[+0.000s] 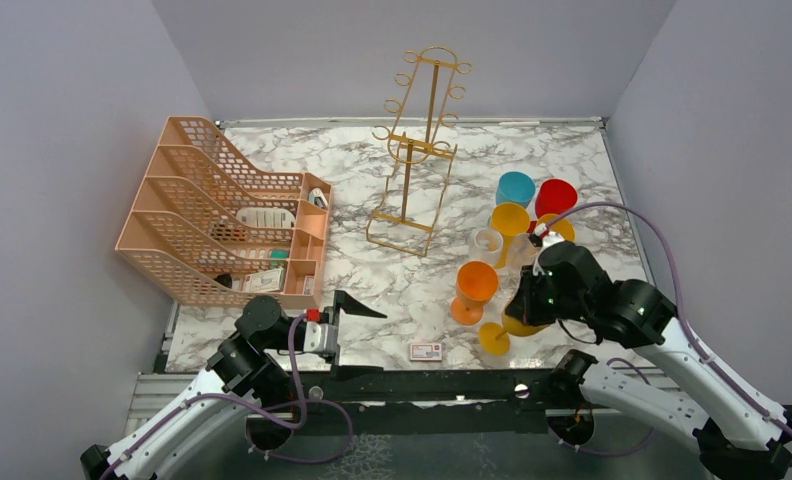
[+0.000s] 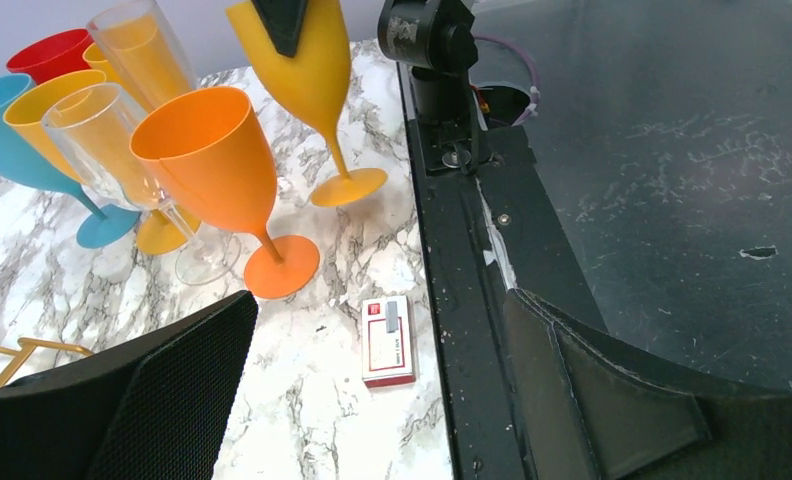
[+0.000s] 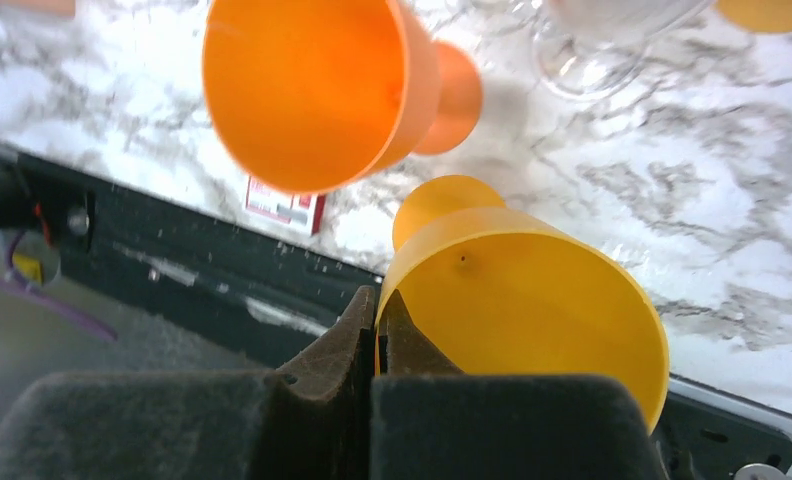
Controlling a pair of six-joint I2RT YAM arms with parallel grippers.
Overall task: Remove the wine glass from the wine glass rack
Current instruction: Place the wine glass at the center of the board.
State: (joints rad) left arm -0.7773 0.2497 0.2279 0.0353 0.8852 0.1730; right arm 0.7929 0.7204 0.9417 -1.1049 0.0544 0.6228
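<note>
Right hand (image 3: pixel 377 318) on wine glass (image 3: pixel 532 290) rim

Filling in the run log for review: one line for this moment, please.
right gripper: shut on yellow plastic wine glass rim | left gripper: open, empty | gold wire rack: no glasses

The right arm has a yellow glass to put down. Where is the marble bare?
Bare marble lies in front of the gold rack, between the peach organiser and the orange glass, and behind the blue glass. The glasses on the right stand crowded.

Marble table (image 1: pixel 392 290) bears wine glass rack (image 1: pixel 413 150), organiser (image 1: pixel 222 215), goblets (image 1: pixel 475 282), card (image 1: pixel 426 351)
</note>
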